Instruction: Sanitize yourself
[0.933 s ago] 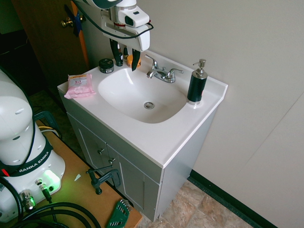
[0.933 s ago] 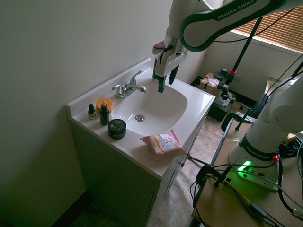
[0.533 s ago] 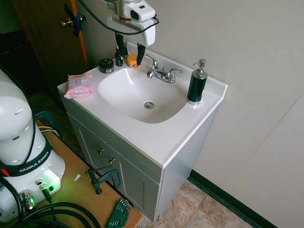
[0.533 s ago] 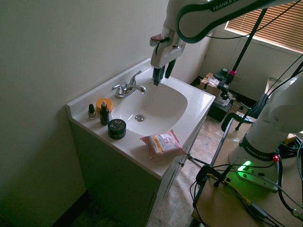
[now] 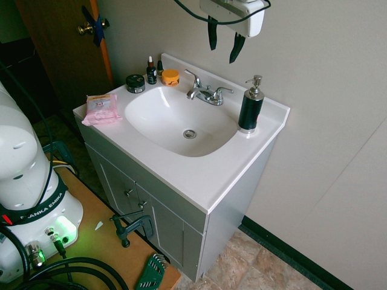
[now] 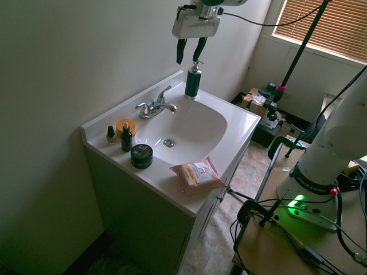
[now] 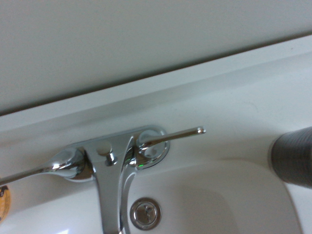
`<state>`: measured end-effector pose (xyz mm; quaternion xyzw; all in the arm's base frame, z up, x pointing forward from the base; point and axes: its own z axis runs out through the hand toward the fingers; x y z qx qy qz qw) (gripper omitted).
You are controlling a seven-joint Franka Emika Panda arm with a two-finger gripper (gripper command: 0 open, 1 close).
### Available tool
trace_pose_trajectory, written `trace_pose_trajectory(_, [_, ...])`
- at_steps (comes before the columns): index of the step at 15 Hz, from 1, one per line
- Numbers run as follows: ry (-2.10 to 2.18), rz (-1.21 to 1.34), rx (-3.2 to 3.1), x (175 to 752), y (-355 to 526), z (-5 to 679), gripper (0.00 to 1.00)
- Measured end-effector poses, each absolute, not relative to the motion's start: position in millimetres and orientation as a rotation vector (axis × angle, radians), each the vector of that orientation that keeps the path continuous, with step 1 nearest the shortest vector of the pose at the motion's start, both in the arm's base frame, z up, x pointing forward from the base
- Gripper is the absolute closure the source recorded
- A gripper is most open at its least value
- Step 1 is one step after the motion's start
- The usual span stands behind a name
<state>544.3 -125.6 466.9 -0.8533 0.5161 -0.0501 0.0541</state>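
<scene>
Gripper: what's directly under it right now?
The gripper, fingers apart and empty, hangs high above the back of the sink, between the faucet and the soap pump. The second exterior view puts it nearer the pump.

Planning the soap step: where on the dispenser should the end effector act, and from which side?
Press the silver pump head rather than grip the dispenser. Come straight down from above: the bottle stands upright on the sink's back corner, beside the faucet, with its plunger on top. The end effector hangs high, open, closer to the faucet side.
</scene>
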Motion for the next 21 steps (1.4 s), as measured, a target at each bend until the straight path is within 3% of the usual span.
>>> trace_pose_trajectory(21, [1.777,-0.130,-2.462,556.7,-230.1,444.3,1.00])
